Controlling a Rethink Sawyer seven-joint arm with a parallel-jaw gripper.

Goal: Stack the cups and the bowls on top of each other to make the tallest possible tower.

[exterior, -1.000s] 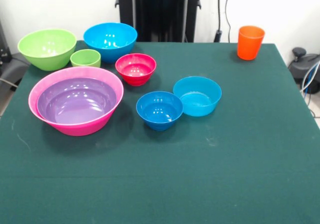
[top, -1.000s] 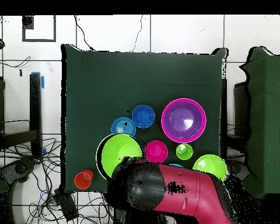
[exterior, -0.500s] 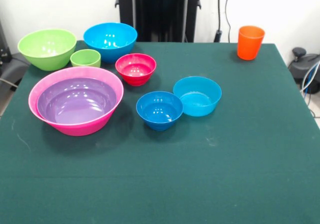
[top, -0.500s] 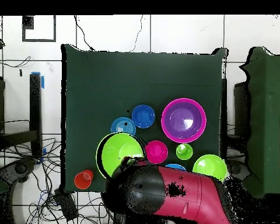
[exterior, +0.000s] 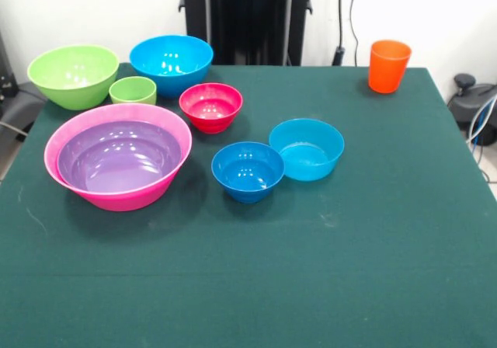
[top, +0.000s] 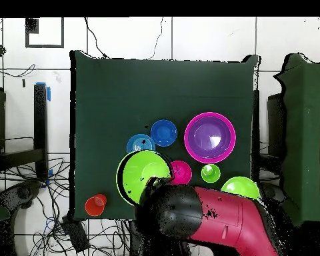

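Purple bowl (exterior: 115, 158) nests in the pink bowl (exterior: 159, 195) at left centre; orange cup (exterior: 388, 66) stands upper right. Overhead, the arm (top: 209, 223) carries a green bowl (top: 143, 175); gripper hidden, state unclear.

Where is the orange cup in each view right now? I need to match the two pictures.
Front view: the orange cup stands alone at the table's upper right corner.
Overhead view: the orange cup sits at the lower left table edge.
Shared landmark: the pink bowl holding the purple bowl.
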